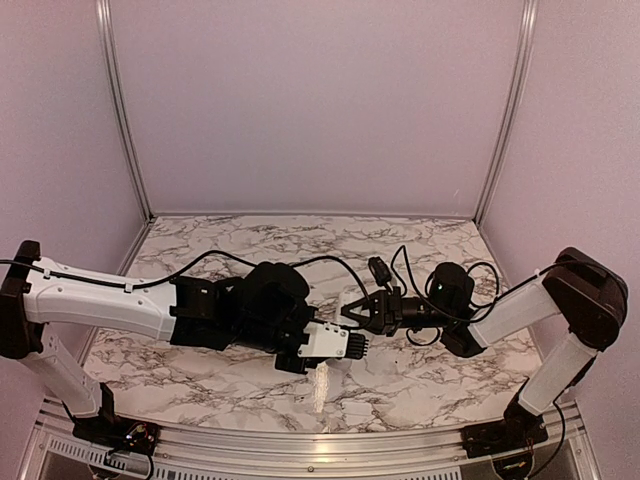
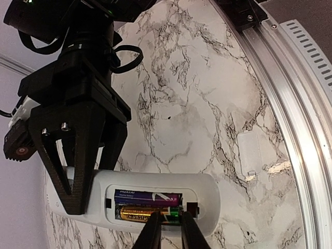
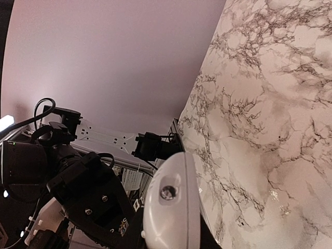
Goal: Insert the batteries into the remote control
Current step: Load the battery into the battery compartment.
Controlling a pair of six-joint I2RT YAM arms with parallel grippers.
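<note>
Remote (image 2: 155,194): held off the table (image 1: 440,375) between the two arms, back turned to the left wrist camera, battery bay uncovered.
Batteries (image 2: 148,211): two lie side by side in the bay, a purple-labelled one above a gold one.
Right gripper (image 2: 91,181): clamped across one end of the remote, one finger in front of the casing and one behind.
Left gripper (image 2: 170,220): fingers drawn close with a narrow gap, tips at the bay's lower rim by the gold cell. I cannot tell whether they pinch it, press it or only touch.
Cover (image 2: 249,153): off, lying flat on the marble near the front rail, well apart from the remote.
Done, as judged: both cells look to be in their slots. The purple one appears fully seated.
Left, as judged: perhaps a last push on the gold cell, since the fingers hide its right end. The cover is not refitted, if that counts.
Left wrist only: the bay, both cells and the right gripper's hold.
Top only: both arms meeting over mid-table, the remote (image 1: 330,340) edge-on between them, and the cover (image 1: 322,385) below it. No cells are visible.
Right wrist only: the remote's rounded end (image 3: 171,207) with a screw and the left arm beyond. Neither bay nor cells show.
</note>
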